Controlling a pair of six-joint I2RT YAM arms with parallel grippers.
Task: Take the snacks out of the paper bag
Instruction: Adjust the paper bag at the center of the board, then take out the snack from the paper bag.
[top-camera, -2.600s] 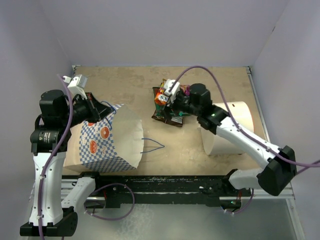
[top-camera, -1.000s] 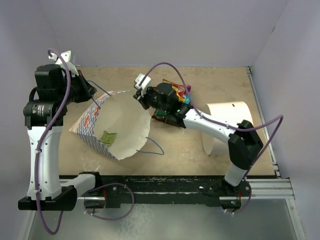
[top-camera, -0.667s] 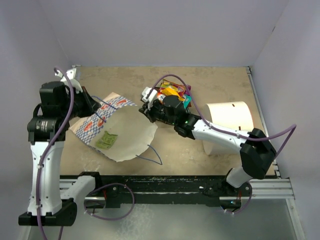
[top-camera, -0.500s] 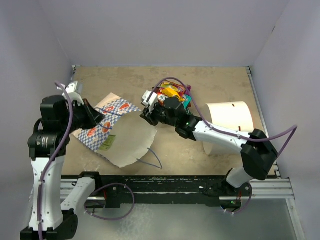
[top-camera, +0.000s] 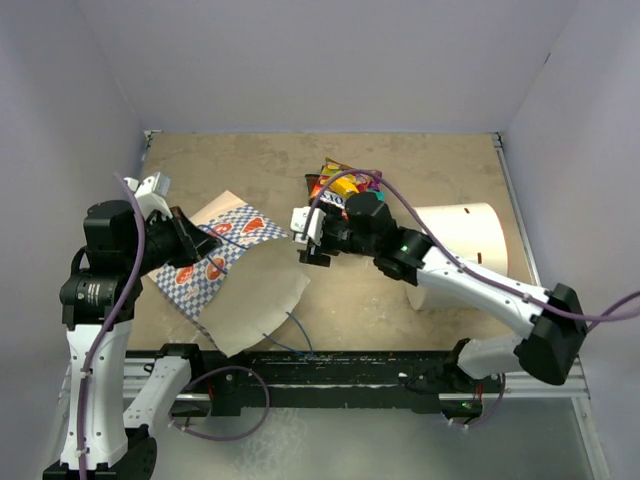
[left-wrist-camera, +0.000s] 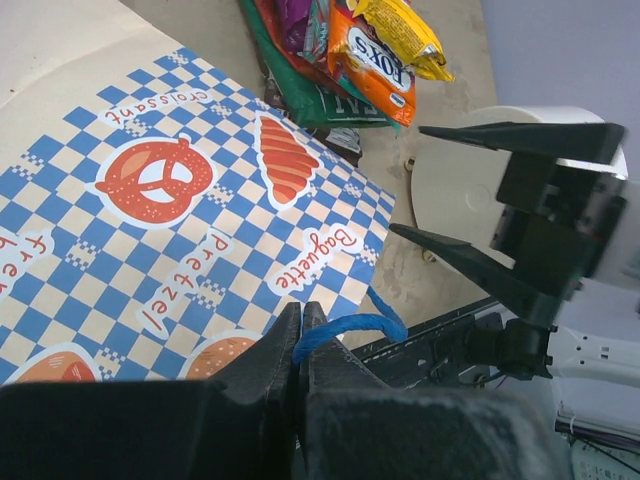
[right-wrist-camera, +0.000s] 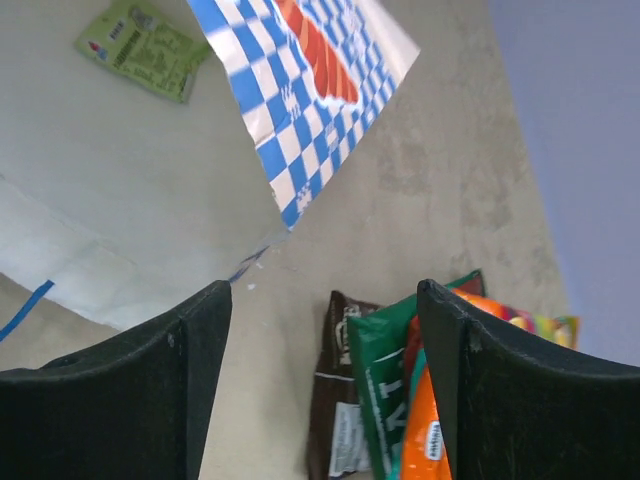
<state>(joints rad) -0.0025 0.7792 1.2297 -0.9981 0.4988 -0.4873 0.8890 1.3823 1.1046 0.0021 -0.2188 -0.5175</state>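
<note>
The paper bag lies slumped on the table at the left, its blue-checked side facing up. My left gripper is shut on one thin blue string handle at the bag's upper edge. My right gripper hovers open and holds nothing, just right of the bag's mouth. A pale green packet lies on the bag's white inner wall. Other snacks, orange, yellow, green and brown, are heaped on the table behind the right gripper. The green and brown ones show between its fingers.
A plain white cylinder lies on its side at the right, partly under the right arm. The bag's other blue handle trails toward the black rail at the near edge. Grey walls close in the table on three sides.
The right gripper has moved toward the bag's mouth. The left arm has lowered the bag, which has flattened; the green packet no longer shows from above.
</note>
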